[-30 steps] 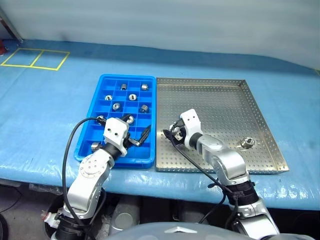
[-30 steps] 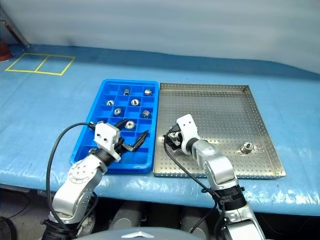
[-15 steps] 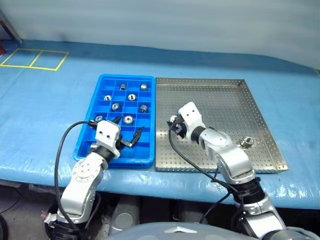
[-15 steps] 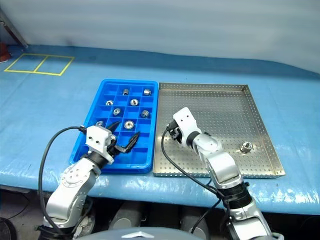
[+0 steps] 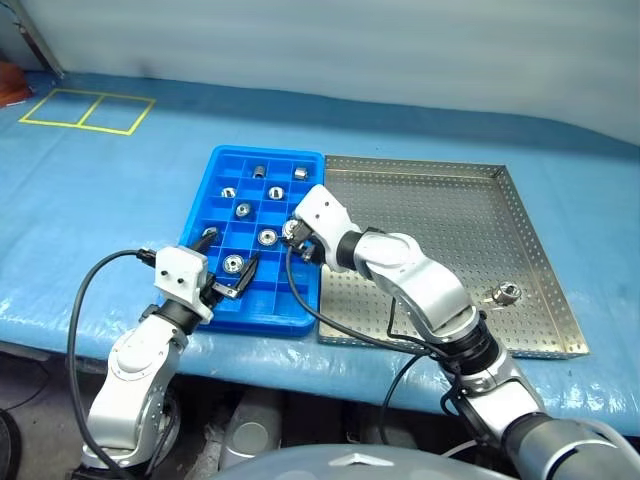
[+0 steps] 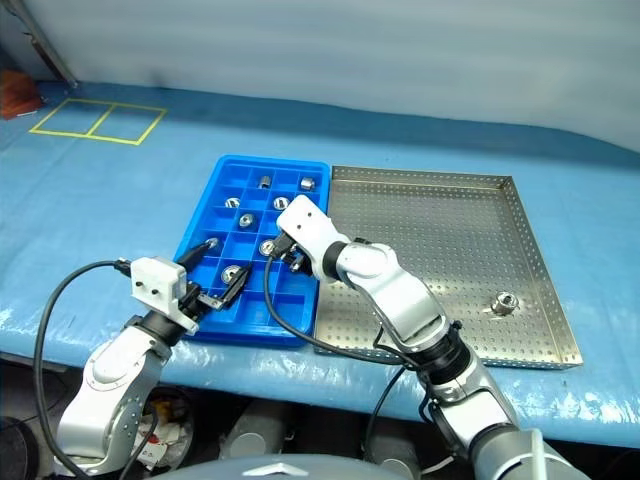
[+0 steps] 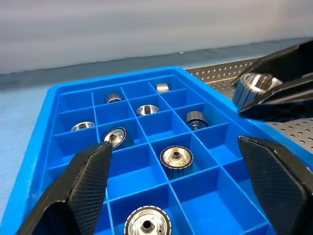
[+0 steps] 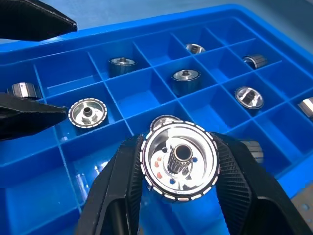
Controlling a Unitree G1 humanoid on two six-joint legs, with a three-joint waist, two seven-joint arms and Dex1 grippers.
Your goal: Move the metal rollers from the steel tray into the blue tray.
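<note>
The right gripper point(image 8: 179, 196) has lifted a roller point(image 8: 179, 169) off the steel tray point(image 5: 450, 215), jaws clamped on it, now over the blue tray's point(image 5: 205, 205) right edge, ready to place. Left gripper point(image 5: 226, 268): jaws wide apart, empty.

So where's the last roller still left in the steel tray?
In the left eye view, the lone roller lies on the steel tray near its right rim, towards the near right corner, apart from the right gripper over the blue tray.

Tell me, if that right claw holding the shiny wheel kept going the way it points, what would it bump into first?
Probably the blue tray: the right gripper angles down over its compartments. Which compartment is unclear; one roller sits just beyond the held one.
</note>
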